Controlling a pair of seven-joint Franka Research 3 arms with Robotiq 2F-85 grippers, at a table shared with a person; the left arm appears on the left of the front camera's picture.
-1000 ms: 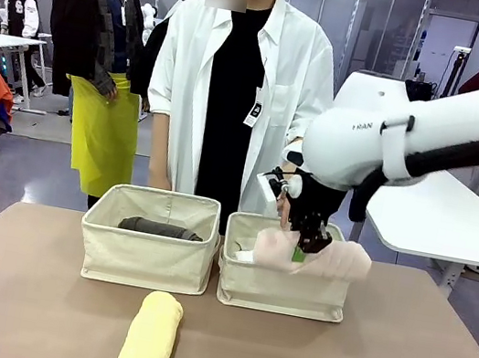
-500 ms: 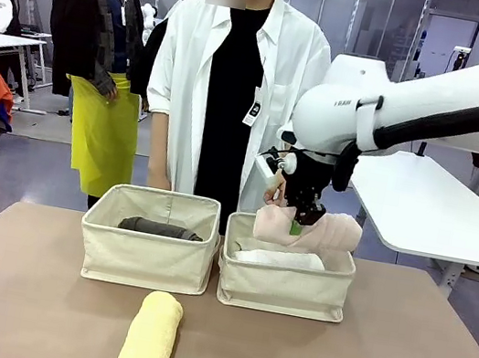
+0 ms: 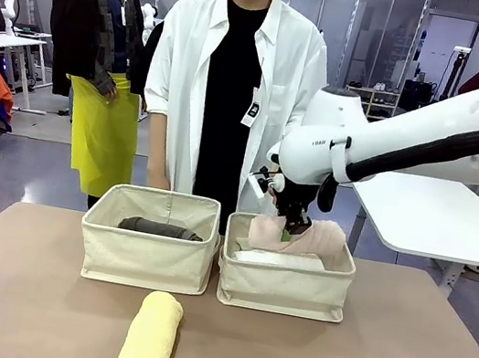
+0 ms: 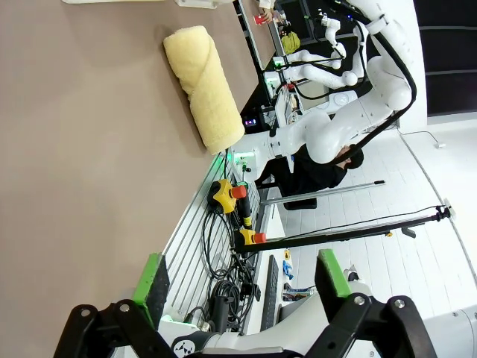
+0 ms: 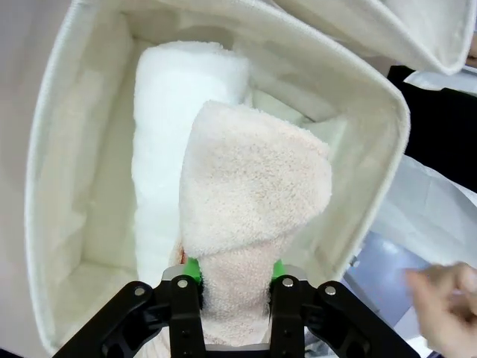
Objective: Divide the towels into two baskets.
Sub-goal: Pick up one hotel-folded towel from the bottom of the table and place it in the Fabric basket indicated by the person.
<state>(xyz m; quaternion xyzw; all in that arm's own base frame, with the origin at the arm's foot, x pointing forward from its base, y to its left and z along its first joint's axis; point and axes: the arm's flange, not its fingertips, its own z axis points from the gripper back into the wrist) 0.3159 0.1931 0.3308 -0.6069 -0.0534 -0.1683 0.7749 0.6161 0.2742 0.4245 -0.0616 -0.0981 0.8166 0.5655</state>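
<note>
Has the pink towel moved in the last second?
Yes. The pink towel, in the right pincer, shifted toward picture left; it no longer overhangs the right rim of the right basket.

Observed: peach-pink towel [image 5: 253,186], white towel [image 5: 182,82] and yellow towel [image 3: 149,335]: looped terry cloth, fluffy, matt; baskets [image 3: 146,260]: cream canvas, woven, matt; table [image 3: 16,288]: smooth, matt brown; right arm [image 3: 312,159]: glossy white plastic shell.

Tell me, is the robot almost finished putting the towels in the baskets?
About halfway. Done: the dark grey towel lies in the left basket and the white towel in the right basket. In hand: the right gripper grips the peach-pink towel over the right basket. Left: letting it go, then the yellow towel on the table, probably for the left basket.
</note>
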